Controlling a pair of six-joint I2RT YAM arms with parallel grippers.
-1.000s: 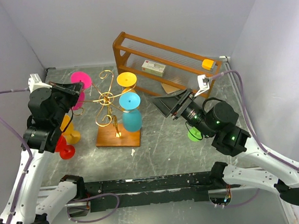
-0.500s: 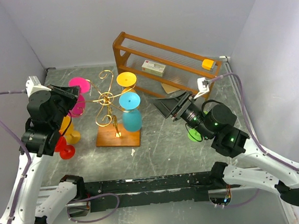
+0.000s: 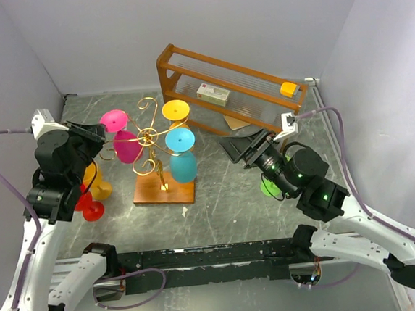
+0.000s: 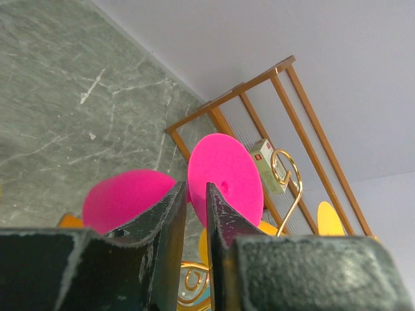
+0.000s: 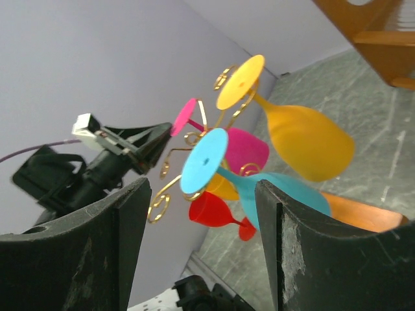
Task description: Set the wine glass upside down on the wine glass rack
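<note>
Backed left off the wine glass rack [image 3: 148, 136], the left hand [image 4: 194, 189] is barely parted, empty; the pink wine glass [image 3: 126, 144] hangs inverted on the rack's left side. Probably light, brittle, slick: hold by the stem.

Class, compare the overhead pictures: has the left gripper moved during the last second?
Yes. The left gripper has backed off leftward, away from the wine glass rack, leaving the pink wine glass hanging there.

The left arm [image 3: 36, 252] and right arm [image 3: 362, 223] are clad in white shells with black joints. A lilac cable [image 3: 5, 132] is looped from each wrist. Scuffed black fingers [image 4: 159, 223] are carried by the left hand [image 4: 196, 194].
</note>
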